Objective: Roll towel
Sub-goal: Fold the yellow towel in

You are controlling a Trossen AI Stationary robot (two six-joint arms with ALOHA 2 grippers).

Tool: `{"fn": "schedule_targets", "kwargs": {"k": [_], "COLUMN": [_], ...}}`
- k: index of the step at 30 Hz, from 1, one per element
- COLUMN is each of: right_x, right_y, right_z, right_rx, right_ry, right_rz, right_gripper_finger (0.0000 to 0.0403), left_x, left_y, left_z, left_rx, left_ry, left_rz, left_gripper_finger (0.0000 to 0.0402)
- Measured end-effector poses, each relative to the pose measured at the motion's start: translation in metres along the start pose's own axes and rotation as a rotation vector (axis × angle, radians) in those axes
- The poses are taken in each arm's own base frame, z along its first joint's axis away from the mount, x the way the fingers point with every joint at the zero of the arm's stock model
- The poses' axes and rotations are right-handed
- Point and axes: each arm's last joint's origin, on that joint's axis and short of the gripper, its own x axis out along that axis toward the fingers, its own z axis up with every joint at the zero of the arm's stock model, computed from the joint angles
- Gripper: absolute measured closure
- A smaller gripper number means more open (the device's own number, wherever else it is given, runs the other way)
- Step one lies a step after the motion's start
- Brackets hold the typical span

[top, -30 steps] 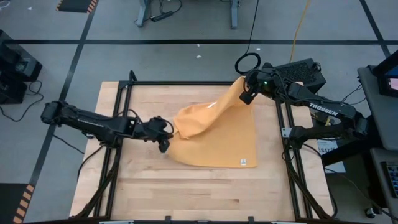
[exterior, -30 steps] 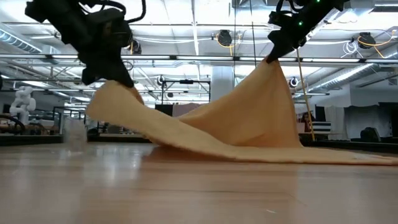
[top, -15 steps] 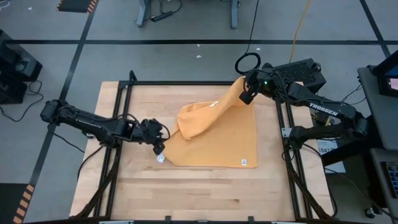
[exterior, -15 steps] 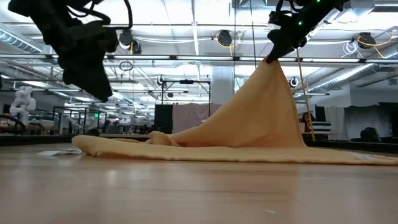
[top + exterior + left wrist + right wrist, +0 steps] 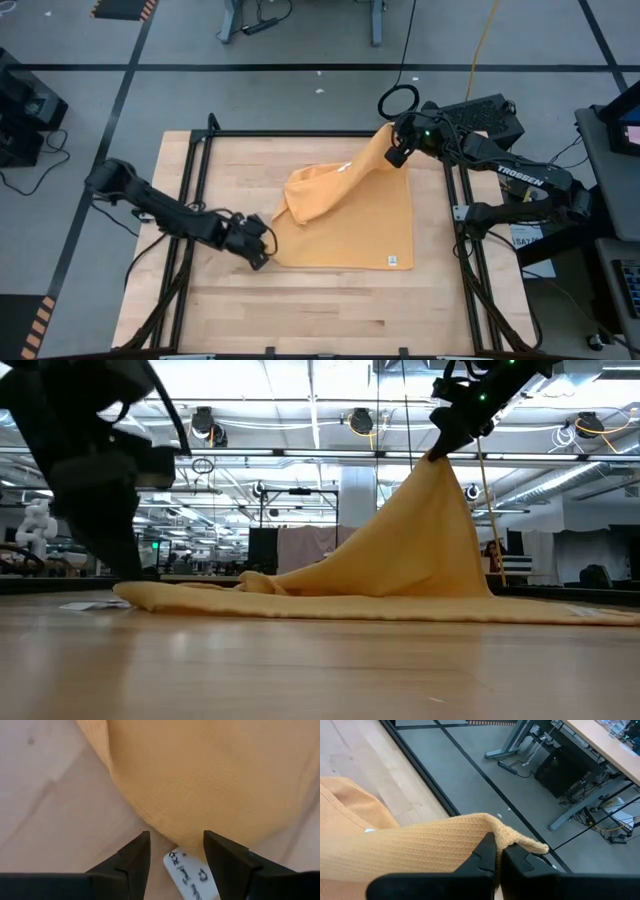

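The mustard-yellow towel (image 5: 350,215) lies on the wooden table with its left part folded over (image 5: 300,195). Its far right corner is raised, and my right gripper (image 5: 398,152) is shut on it. My left gripper (image 5: 262,256) is open and low over the towel's near left corner. In the left wrist view its fingers (image 5: 175,851) stand on either side of that corner and its white tag (image 5: 189,875), which lies on the wood. In the low view the towel (image 5: 400,560) rises like a tent to the right gripper (image 5: 450,435). My right gripper pinches the towel's far right corner (image 5: 512,837) between its two fingers, with the corner's tip poking out past them. The fingers slant down from the table's far right. The cloth hangs from the hold in a sloping sheet, and its lower part lies on the table.
Black frame rails (image 5: 200,150) run along the table's left, far and right sides. Bare wood (image 5: 300,310) stretches between the towel and the near edge. A small label (image 5: 388,262) sits at the towel's near right corner.
My left gripper has opened and let go of the towel's left part, which has fallen onto the table in a fold. The gripper has then gone down and toward the near edge, to the towel's near left corner. The right gripper has kept still.
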Motion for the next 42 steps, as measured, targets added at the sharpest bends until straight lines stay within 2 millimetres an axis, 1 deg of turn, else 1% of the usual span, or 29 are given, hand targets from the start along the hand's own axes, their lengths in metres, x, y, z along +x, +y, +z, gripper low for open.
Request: {"fn": "schedule_targets", "kwargs": {"k": [4,8,10,12,17,20,25,27,31,33,36,40,42], "right_x": [0.0,0.0,0.0,0.0,0.0,0.0,0.0,0.0,0.0,0.0,0.0,0.0,0.0], "right_y": [0.0,0.0,0.0,0.0,0.0,0.0,0.0,0.0,0.0,0.0,0.0,0.0,-0.001], "right_z": [0.0,0.0,0.001,0.001,0.001,0.0,0.0,0.0,0.001,0.001,0.001,0.002,0.003], "right_rx": [0.0,-0.001,0.0,0.0,0.0,-0.001,0.001,0.002,0.0,-0.01,-0.012,-0.011,-0.007], "right_ry": [0.0,-0.002,-0.005,-0.005,-0.006,-0.004,-0.003,-0.005,-0.011,-0.011,-0.014,-0.021,-0.029], "right_rz": [0.0,0.0,-0.001,-0.001,-0.001,-0.001,-0.001,-0.001,-0.002,-0.002,-0.003,-0.004,-0.006], "right_gripper_finger": [0.0403,0.0403,0.0403,0.0403,0.0403,0.0403,0.0403,0.0403,0.0403,0.0403,0.0403,0.0403,0.0403], "left_x": [0.014,0.016,0.01,0.0,-0.021,-0.025,-0.019,-0.017,-0.014,-0.011,-0.004,0.007,0.01], "left_y": [-0.005,-0.011,-0.014,-0.019,-0.015,-0.016,-0.021,-0.024,-0.035,-0.04,-0.048,-0.045,-0.044], "left_z": [-0.005,-0.003,0.001,0.008,0.007,-0.002,-0.025,-0.032,-0.043,-0.045,-0.044,-0.041,-0.038], "left_rx": [0.006,0.027,0.029,0.034,0.032,0.044,0.108,0.119,0.138,0.133,0.111,0.209,0.233], "left_ry": [0.036,0.024,0.007,-0.034,-0.097,-0.046,0.002,-0.044,-0.143,-0.16,-0.206,-0.24,-0.213], "left_rz": [0.011,-0.052,-0.088,-0.131,-0.13,-0.13,-0.111,-0.081,-0.08,-0.095,-0.122,-0.041,-0.051], "left_gripper_finger": [0.0214,0.0214,0.0214,0.0214,0.0214,0.0214,0.0214,0.0214,0.0213,0.0202,0.0167,0.0111,0.0095]}}
